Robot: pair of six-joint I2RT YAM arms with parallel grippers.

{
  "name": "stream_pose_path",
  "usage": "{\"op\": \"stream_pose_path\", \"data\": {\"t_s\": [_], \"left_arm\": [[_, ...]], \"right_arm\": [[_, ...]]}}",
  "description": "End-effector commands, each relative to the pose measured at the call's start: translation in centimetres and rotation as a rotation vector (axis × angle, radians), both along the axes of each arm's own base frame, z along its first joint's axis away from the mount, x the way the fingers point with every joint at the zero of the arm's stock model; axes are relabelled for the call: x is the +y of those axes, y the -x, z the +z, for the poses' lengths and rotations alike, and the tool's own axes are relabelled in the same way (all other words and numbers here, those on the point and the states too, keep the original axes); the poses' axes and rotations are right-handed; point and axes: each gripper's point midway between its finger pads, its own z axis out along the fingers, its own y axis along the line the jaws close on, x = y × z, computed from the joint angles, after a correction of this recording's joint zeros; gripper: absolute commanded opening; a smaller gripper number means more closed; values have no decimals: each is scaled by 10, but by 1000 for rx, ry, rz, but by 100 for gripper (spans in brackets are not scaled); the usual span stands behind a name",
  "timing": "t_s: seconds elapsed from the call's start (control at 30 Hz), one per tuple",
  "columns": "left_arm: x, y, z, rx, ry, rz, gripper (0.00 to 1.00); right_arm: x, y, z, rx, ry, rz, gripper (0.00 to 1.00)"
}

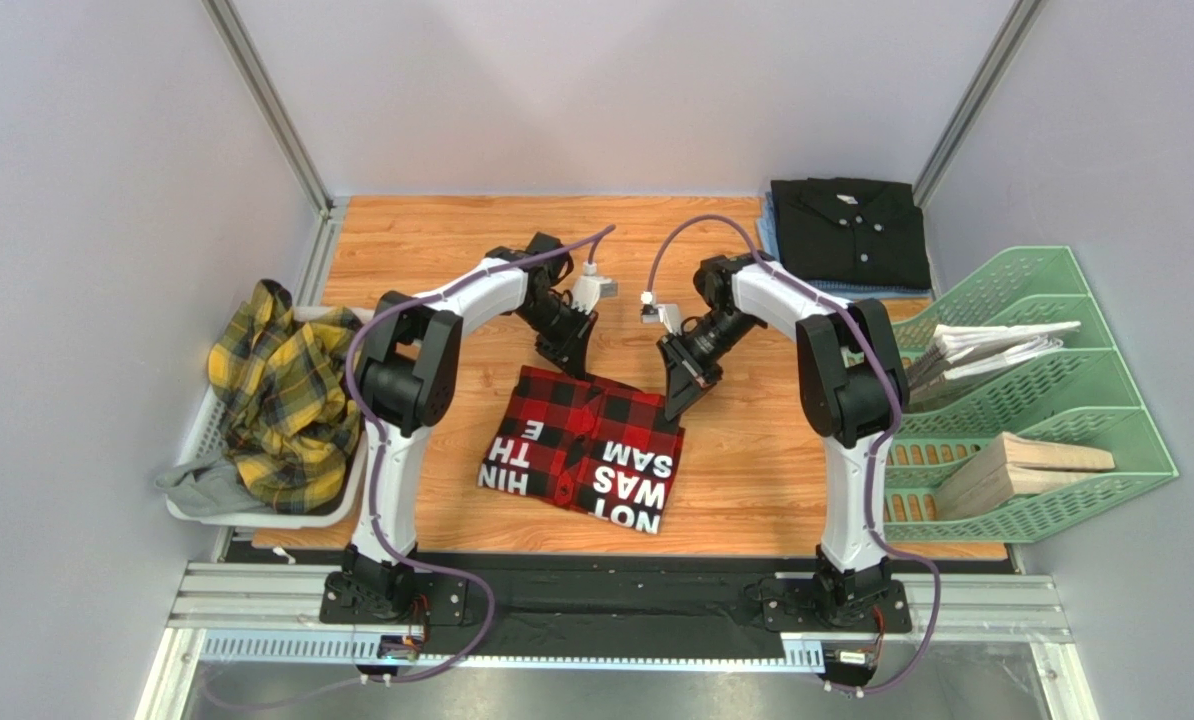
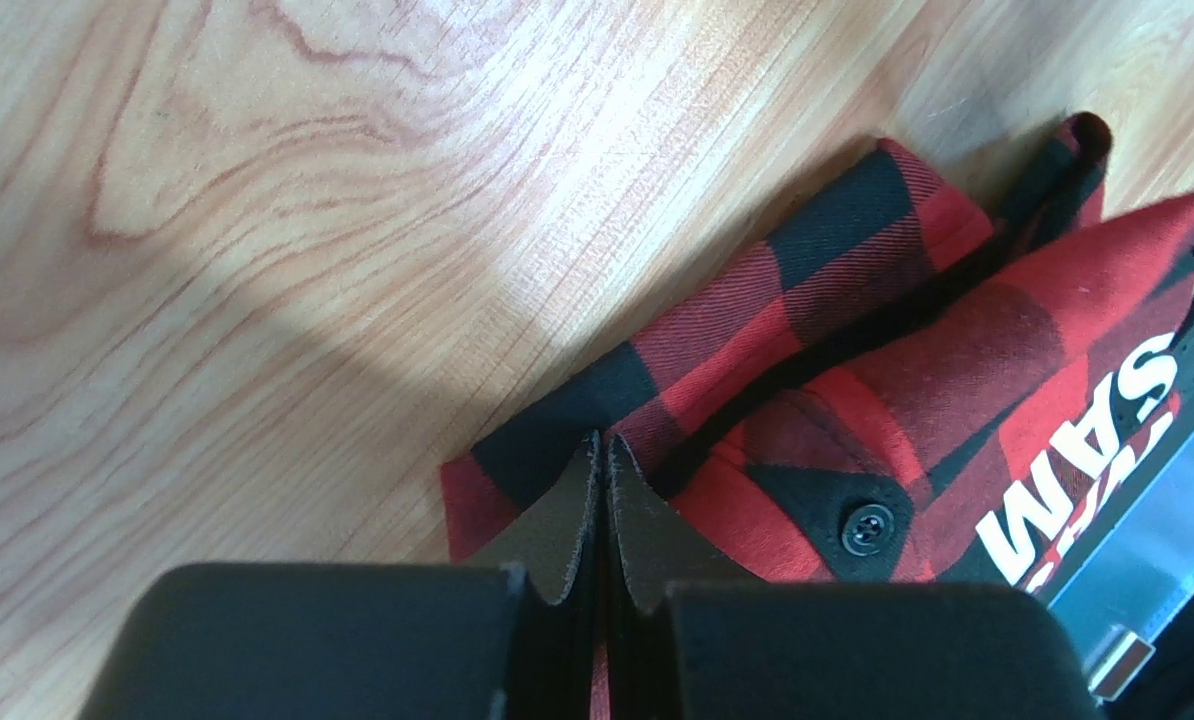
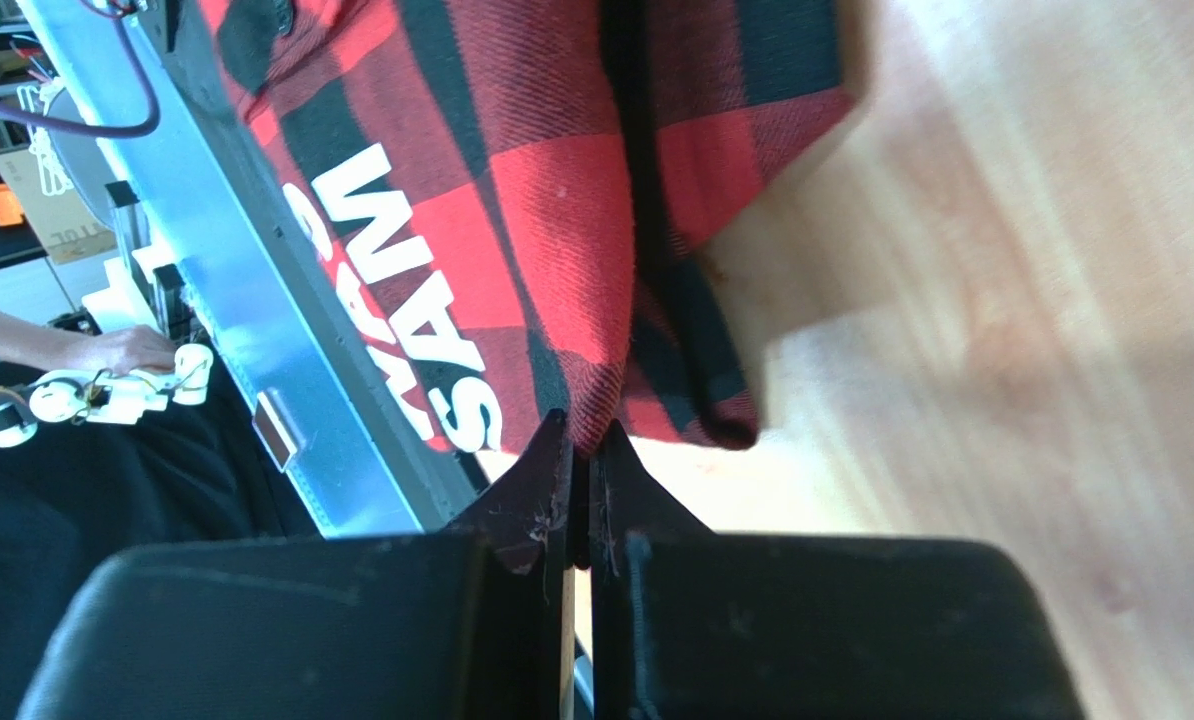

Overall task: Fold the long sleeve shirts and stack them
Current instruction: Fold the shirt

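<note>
The red-and-black check shirt (image 1: 581,450) with white block letters lies folded in the middle of the wooden table. My left gripper (image 1: 573,360) is shut on the shirt's far edge, near its middle; red cloth shows between its closed fingers. My right gripper (image 1: 675,398) is shut on the shirt's far right edge (image 3: 618,345), with cloth pinched at the tips. The plain black shirt (image 1: 848,233) lies folded at the back right. The yellow-and-dark plaid shirt (image 1: 280,398) lies crumpled in a basket on the left.
A white basket (image 1: 198,435) stands at the table's left edge, with grey cloth under the plaid shirt. A green file rack (image 1: 1039,435) on the right holds papers and wooden blocks. A blue cloth (image 1: 769,240) lies under the black shirt.
</note>
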Motion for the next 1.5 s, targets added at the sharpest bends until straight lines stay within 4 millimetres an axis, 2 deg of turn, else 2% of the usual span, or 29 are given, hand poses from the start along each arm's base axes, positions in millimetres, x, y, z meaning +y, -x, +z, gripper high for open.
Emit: {"op": "stream_pose_path", "data": {"t_s": [0.0, 0.17, 0.4, 0.67, 0.87, 1.0, 1.07, 1.17, 1.3, 1.4, 1.47], "left_arm": [[1, -3, -1, -3, -16, 22, 0], [3, -3, -4, 13, -29, 46, 0], [8, -8, -9, 20, -57, 79, 0], [17, -18, -9, -1, -98, 137, 0], [21, -23, -9, -1, -97, 155, 0], [16, -28, -6, -12, -70, 135, 0], [12, -32, -6, -20, -55, 117, 0], [9, -41, -2, -44, -38, 90, 0], [2, -49, 4, -71, -9, 61, 0], [0, -46, 0, -37, 4, 56, 0], [0, -45, -2, -28, 0, 57, 0]], "right_arm": [[-8, 9, 14, -1, -12, -14, 0], [-12, 11, 13, 24, -4, -26, 0], [-9, 11, 26, 20, -28, -37, 0], [-26, 15, -3, 66, 53, -41, 0], [-26, -11, -24, 26, 109, -88, 0], [-19, -46, -31, -44, 126, -119, 0], [-13, -61, -27, -64, 115, -139, 0], [-8, -69, -22, -83, 98, -137, 0], [2, -67, -10, -100, 60, -124, 0], [12, -67, -6, -124, 53, -111, 0], [13, -69, -10, -126, 60, -116, 0]]}}
